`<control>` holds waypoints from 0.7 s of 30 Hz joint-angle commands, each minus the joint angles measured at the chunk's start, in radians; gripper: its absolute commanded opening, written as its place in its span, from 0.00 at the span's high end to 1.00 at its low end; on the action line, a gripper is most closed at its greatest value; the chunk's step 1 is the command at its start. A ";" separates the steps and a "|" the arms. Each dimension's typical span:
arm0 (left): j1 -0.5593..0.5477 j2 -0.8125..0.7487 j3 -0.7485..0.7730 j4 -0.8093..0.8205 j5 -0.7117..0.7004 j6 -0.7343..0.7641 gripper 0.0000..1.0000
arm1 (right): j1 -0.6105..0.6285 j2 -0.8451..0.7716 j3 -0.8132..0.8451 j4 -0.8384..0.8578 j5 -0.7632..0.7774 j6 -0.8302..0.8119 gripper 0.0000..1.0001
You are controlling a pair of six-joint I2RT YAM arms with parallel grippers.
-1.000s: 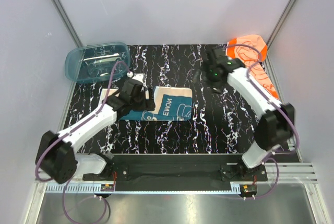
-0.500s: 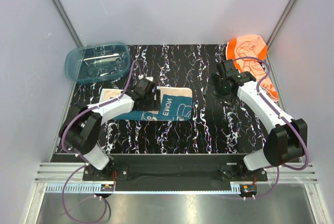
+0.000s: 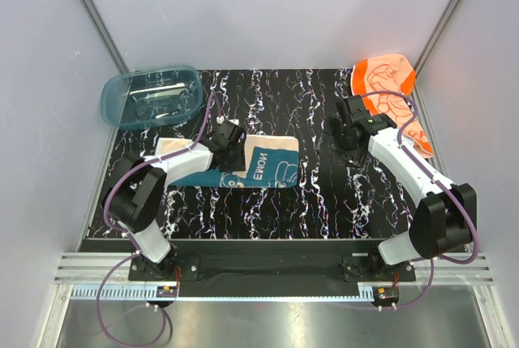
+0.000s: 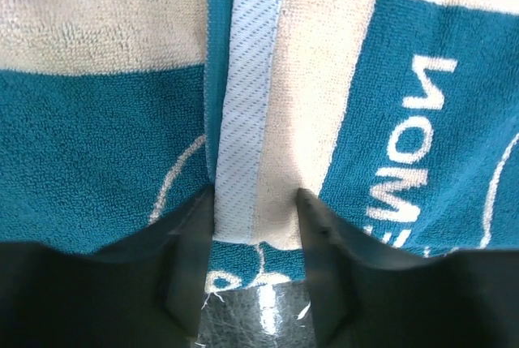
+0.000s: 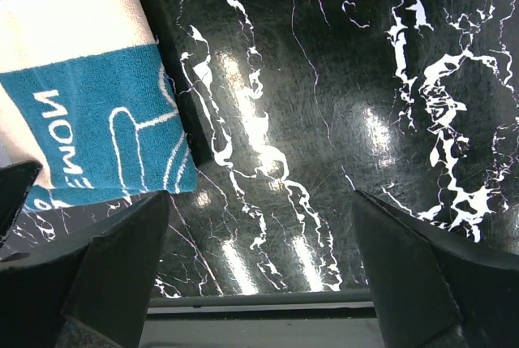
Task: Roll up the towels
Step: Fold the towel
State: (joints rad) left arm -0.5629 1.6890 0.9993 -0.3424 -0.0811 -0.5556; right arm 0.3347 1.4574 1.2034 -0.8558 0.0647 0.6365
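Observation:
The teal-blue towel [image 3: 272,165] with cream drawings lies flat on the black marbled table, left of centre. My left gripper [image 3: 234,143] is down on its middle. In the left wrist view its jaws [image 4: 255,202] stand partly apart and straddle the towel's pale hem strip [image 4: 247,96] and a cream band, with the cloth flat between them. The orange towel [image 3: 388,82] lies crumpled at the far right corner. My right gripper [image 3: 346,133] hangs open over bare table between the two towels, with nothing between its fingers [image 5: 259,230]; the teal towel's corner [image 5: 89,121] is at its left.
A translucent blue plastic tub [image 3: 151,95] stands at the far left corner. Grey walls close in the table on three sides. The arms' base rail [image 3: 268,263] runs along the near edge.
The left gripper has moved down onto the teal towel and its jaws have narrowed around the hem. The right arm has drawn back to the right and now moves only slowly.

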 commanded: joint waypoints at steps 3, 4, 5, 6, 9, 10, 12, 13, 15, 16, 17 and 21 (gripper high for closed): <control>0.004 -0.003 0.033 0.033 0.015 -0.007 0.69 | -0.010 -0.023 0.002 0.027 -0.003 -0.017 0.01; 0.004 -0.012 0.038 0.026 0.018 -0.009 0.77 | -0.010 -0.023 0.002 0.027 0.000 -0.015 0.01; 0.004 -0.018 0.041 0.025 0.021 -0.006 0.82 | -0.010 -0.025 0.002 0.026 0.000 -0.015 0.01; 0.004 -0.025 0.057 0.019 0.027 -0.006 0.87 | -0.011 -0.025 0.001 0.027 0.000 -0.015 0.01; 0.003 -0.051 0.105 -0.029 0.041 0.009 1.00 | -0.014 -0.028 -0.001 0.026 0.001 -0.015 0.01; 0.003 -0.058 0.120 -0.039 0.043 0.014 1.00 | -0.017 -0.026 -0.001 0.027 0.004 -0.018 0.01; 0.003 -0.089 0.145 -0.062 0.043 0.022 1.00 | -0.025 -0.028 0.007 0.026 0.004 -0.023 0.01; 0.003 -0.103 0.175 -0.091 0.041 0.028 1.00 | -0.029 -0.028 0.012 0.023 0.006 -0.026 0.01; 0.003 -0.150 0.208 -0.127 0.024 0.042 1.00 | -0.039 -0.028 0.030 0.018 0.003 -0.035 0.01; 0.003 -0.169 0.238 -0.162 0.020 0.051 1.00 | -0.046 -0.029 0.036 0.017 0.004 -0.038 0.01; 0.004 -0.205 0.254 -0.197 0.006 0.066 1.00 | -0.049 -0.028 0.048 0.012 0.000 -0.044 0.01; 0.014 -0.296 0.314 -0.273 -0.037 0.111 1.00 | -0.057 -0.028 0.074 0.006 -0.008 -0.052 0.01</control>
State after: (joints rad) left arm -0.5598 1.5043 1.2423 -0.5400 -0.0696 -0.5018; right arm 0.2855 1.4574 1.2190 -0.8574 0.0616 0.6109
